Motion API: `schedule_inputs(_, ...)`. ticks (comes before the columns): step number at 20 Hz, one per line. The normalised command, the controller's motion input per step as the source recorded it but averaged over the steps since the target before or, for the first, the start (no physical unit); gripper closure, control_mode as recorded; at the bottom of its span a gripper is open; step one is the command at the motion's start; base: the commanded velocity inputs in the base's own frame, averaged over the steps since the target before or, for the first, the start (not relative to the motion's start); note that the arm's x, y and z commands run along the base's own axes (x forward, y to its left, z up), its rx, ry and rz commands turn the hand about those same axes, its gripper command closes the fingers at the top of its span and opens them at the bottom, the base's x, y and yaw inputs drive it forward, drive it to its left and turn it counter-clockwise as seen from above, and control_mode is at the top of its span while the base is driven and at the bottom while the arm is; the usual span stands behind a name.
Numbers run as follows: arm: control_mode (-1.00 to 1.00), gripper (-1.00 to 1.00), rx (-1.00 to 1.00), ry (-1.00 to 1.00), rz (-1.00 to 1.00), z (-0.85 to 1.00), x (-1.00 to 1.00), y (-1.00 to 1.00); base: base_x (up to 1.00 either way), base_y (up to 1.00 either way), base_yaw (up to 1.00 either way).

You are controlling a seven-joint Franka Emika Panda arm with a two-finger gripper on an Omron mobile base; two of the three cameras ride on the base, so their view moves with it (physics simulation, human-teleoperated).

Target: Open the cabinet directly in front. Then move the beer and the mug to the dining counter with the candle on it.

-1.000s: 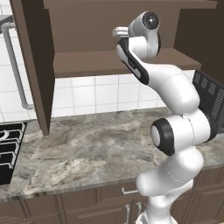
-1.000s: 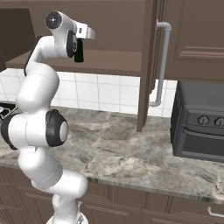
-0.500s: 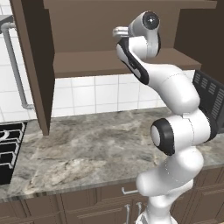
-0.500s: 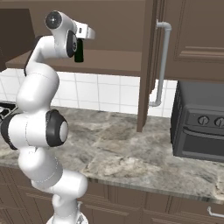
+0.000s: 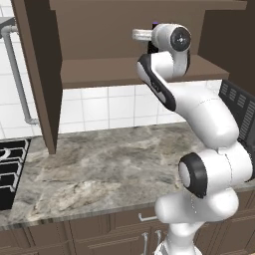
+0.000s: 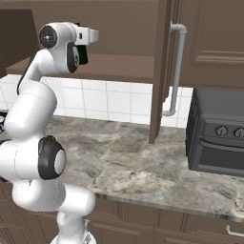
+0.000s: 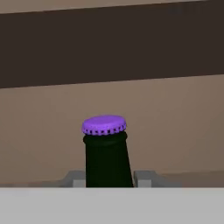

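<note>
My pincer grips the beer inside the open cabinet, above the veined stone counter and white-tiled wall.

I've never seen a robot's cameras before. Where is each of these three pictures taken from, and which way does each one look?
Left base view: sits behind the arm on its left, looking forward at the open cabinet and stone counter; the arm rises at the right.
Right base view: sits behind on the right, facing the same cabinet and counter, plus a black appliance; the arm rises at the left.
Hand view: rides on the hand, looking along the fingers at the beer between them.
Shared: both base views show one scene; the beer also shows in the right base view.
</note>
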Motion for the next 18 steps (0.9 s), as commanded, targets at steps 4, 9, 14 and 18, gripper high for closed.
schedule_inputs(4,-1.00,1.00,0.00,-0.57,0.00,0.07,-0.94,0.00,0.00,0.00,0.00)
schedule_inputs(9,-1.00,1.00,0.02,-0.53,0.00,0.49,-1.00,0.00,0.00,0.00,0.00)
schedule_inputs(14,-1.00,1.00,0.07,-0.19,0.00,0.61,-1.00,0.00,0.00,0.00,0.00)
schedule_inputs(18,-1.00,1.00,0.00,0.27,0.00,-0.11,-1.00,0.11,0.00,0.00,0.00)
